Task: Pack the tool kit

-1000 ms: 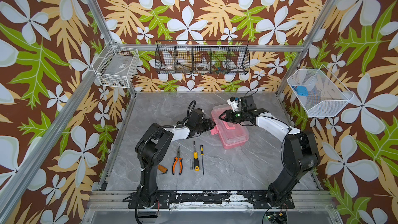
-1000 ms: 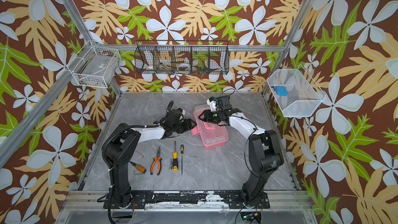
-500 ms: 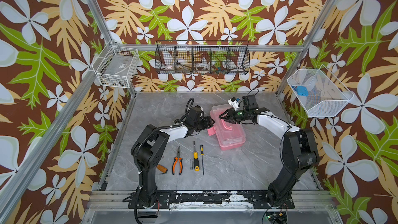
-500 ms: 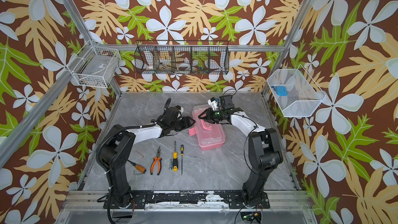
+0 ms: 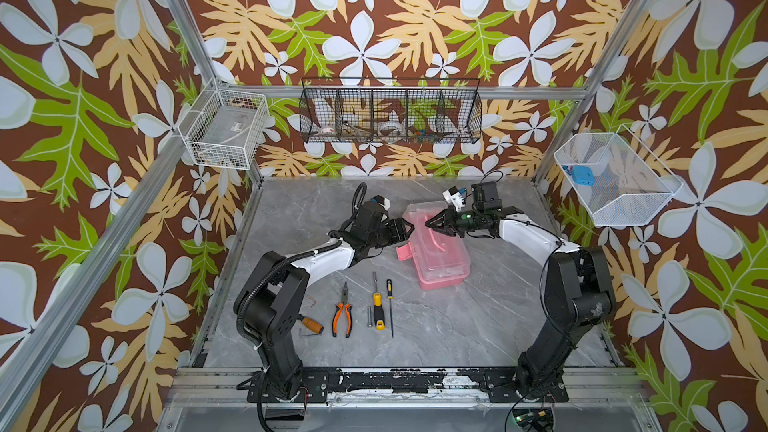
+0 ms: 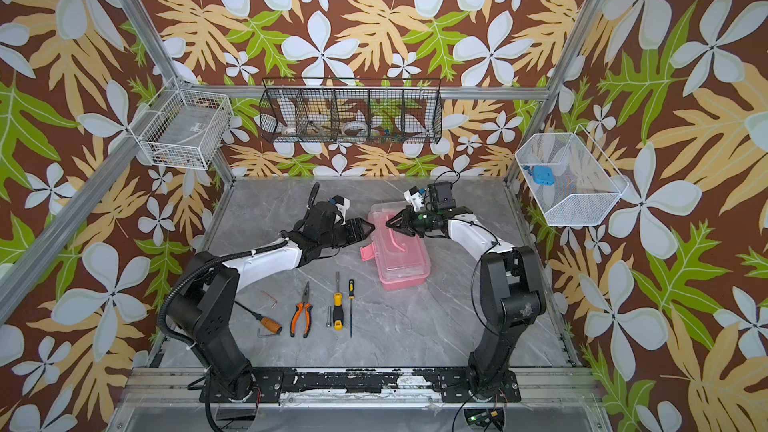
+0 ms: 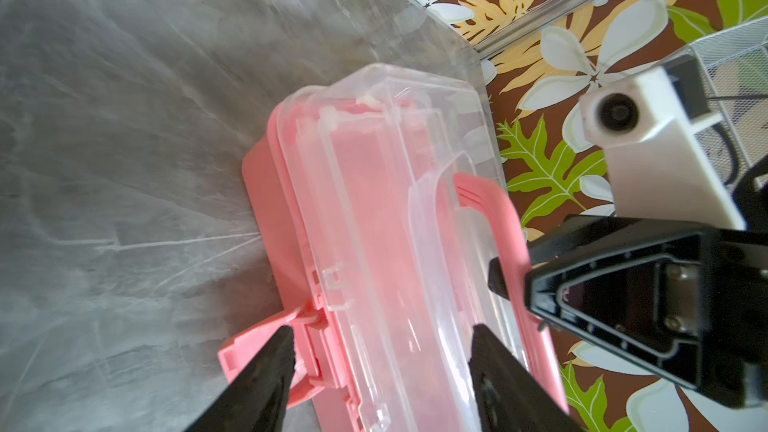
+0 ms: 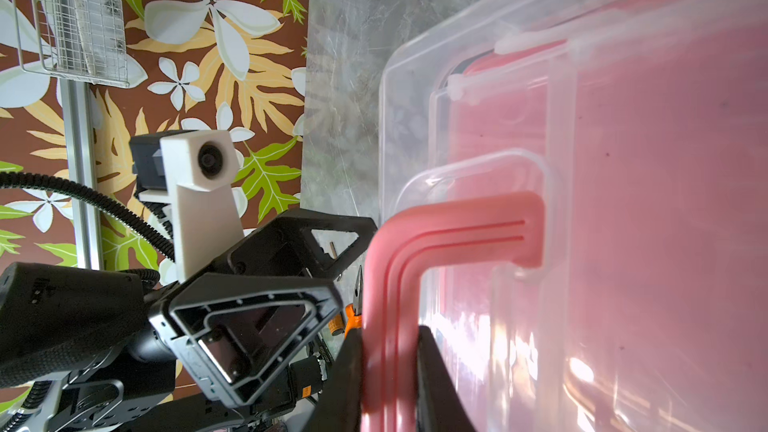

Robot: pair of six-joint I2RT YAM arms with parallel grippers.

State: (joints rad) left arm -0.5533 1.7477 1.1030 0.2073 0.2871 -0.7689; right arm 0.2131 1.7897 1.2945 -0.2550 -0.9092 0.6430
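On table (image 5: 457, 334), toward back: pink case (image 5: 441, 257), lid down, latch (image 7: 257, 347) flipped out. My right tool (image 8: 388, 338) clamped on handle (image 8: 453, 226); my left tool (image 7: 380, 336) apart, hovering by case's latch side. To open well, I judge: steady base with left, lift handle slowly, straight up. Pliers (image 5: 342, 314), screwdrivers (image 5: 377, 315) lie unpacked near front.

No text, label, brand or number can be read anywhere, not even on the pink case (image 5: 451, 261).

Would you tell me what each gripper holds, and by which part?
The right gripper pinches the rectangular pink plastic case by its pink handle; the left gripper is open, holding nothing.
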